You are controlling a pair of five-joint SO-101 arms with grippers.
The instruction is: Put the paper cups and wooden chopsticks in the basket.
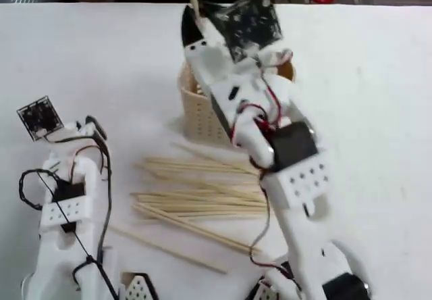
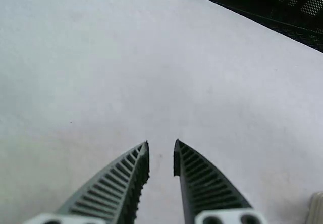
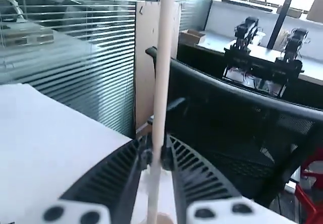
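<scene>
Right gripper (image 3: 157,156): clamped on one chopstick (image 3: 164,57), pinched near my fingertips. The stick stands about upright and runs up past them.
Right arm: stretched over the basket (image 1: 192,121), with the held stick rising above the basket's far side.
Left gripper (image 2: 161,156): narrowly parted, nothing between my fingers, bare table (image 2: 101,57) beneath.
Left arm: at the near left of the table, well apart from the basket.
Pile (image 1: 202,192): loose chopsticks lying flat on the table, just on the near side of the basket, between my two arms. One stray stick lies at an angle nearer the arm bases.
Basket: cream, perforated wall, upright, partly hidden by my right arm. I cannot tell what it contains.
</scene>
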